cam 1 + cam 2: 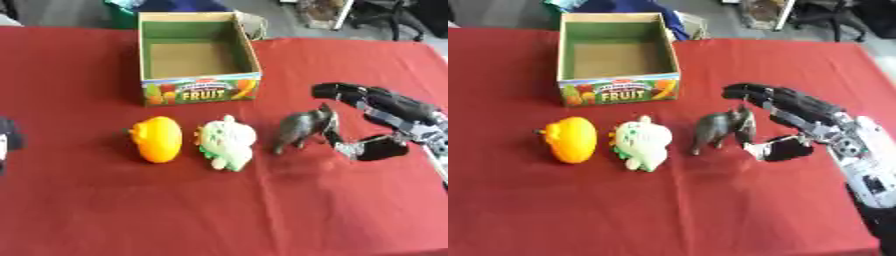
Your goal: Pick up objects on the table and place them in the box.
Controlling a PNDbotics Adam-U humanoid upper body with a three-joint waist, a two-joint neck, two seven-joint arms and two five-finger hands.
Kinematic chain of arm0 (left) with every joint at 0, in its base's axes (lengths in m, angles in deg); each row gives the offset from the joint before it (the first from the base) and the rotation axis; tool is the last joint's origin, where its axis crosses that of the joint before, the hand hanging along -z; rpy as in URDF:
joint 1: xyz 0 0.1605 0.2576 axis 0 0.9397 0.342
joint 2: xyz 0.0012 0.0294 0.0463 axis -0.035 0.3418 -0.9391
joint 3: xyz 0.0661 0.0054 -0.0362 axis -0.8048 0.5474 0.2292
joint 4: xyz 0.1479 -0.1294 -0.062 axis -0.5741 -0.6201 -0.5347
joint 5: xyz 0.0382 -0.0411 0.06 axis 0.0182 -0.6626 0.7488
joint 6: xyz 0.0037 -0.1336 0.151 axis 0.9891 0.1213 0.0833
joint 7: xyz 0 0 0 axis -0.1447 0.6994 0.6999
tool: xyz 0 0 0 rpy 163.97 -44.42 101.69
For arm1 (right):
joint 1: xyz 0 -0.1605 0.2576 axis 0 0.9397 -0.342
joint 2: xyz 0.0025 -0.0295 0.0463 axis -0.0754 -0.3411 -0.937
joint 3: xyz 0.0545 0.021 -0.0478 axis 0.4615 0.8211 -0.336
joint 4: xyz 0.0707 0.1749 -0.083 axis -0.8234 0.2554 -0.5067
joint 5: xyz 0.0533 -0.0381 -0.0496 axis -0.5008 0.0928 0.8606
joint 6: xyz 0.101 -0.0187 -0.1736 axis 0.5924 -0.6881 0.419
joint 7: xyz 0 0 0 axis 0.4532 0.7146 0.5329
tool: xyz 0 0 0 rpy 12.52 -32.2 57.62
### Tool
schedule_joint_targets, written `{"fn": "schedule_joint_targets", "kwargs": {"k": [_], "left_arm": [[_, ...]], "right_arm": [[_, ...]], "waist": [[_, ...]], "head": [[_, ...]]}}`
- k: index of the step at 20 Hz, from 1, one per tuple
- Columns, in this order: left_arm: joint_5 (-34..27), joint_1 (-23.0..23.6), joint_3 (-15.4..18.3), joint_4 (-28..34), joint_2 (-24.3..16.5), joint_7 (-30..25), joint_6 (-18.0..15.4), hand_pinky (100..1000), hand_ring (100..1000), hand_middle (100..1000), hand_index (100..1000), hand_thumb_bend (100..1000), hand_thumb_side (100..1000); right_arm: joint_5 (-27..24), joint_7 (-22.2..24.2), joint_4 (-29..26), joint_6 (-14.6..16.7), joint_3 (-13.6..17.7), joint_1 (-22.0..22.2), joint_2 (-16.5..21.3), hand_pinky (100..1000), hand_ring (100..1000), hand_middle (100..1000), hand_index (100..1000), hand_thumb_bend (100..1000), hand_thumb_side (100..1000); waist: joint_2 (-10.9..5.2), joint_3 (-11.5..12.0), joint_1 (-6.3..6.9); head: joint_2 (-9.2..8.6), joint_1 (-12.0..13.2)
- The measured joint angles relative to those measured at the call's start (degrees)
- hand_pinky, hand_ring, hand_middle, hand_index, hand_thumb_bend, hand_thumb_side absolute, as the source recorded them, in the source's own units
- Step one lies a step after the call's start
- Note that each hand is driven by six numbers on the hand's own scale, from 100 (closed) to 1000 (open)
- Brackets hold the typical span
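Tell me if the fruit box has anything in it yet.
Empty. The box stands open-topped and only its bare brown floor shows. The orange toy, white plush and grey animal figure are all on the table.

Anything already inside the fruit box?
The fruit box looks empty: bare brown floor and green inner walls. Its front wall hides the nearest strip of floor. The orange toy, white plush and grey animal lie outside.

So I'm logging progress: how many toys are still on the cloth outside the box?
3, in a row before the box: orange toy left, white-green toy middle, grey animal right, by the right robot hand. The box looks empty.
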Motion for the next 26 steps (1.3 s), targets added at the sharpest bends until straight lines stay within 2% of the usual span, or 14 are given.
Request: {"fn": "schedule_joint_targets", "kwargs": {"k": [8, 13, 16, 19, 26], "left_arm": [[0.0, 0.0, -0.3, 0.0, 0.0, -0.1, 0.0, 631, 593, 540, 632, 219, 577], [0.0, 0.1, -0.3, 0.0, 0.0, -0.1, 0.1, 631, 593, 540, 632, 219, 577], [0.0, 0.1, -0.3, 0.0, 0.0, -0.1, 0.1, 631, 593, 540, 632, 219, 577], [0.0, 0.1, -0.3, 0.0, 0.0, -0.1, 0.1, 631, 593, 540, 632, 219, 577], [0.0, 0.2, -0.3, -0.3, 0.0, -0.2, 0.1, 631, 593, 540, 632, 218, 577]], "right_arm": [[0.2, 3.5, 3.4, 1.1, -2.6, -4.3, 0.5, 937, 998, 989, 1000, 100, 348], [2.5, 4.0, 6.2, 1.2, -3.3, -7.2, 0.9, 953, 1000, 990, 1000, 133, 381], [3.6, 3.9, 7.4, 1.5, -3.3, -7.7, 0.9, 953, 1000, 990, 1000, 133, 381], [4.5, 4.0, 8.4, 1.5, -3.5, -8.2, 1.0, 965, 1000, 991, 1000, 176, 418], [8.0, 5.5, 16.5, 1.2, -4.2, -12.3, 1.1, 965, 1000, 988, 1000, 196, 433]], "waist": [[-0.2, 0.1, 0.1], [-0.25, 0.3, 0.12], [-0.27, 0.3, 0.13], [-0.37, 0.3, 0.13], [-0.56, 0.4, 0.14]], "head": [[0.0, -0.4], [0.0, -0.5], [0.0, -0.5], [0.0, -0.5], [0.0, -0.6]]}}
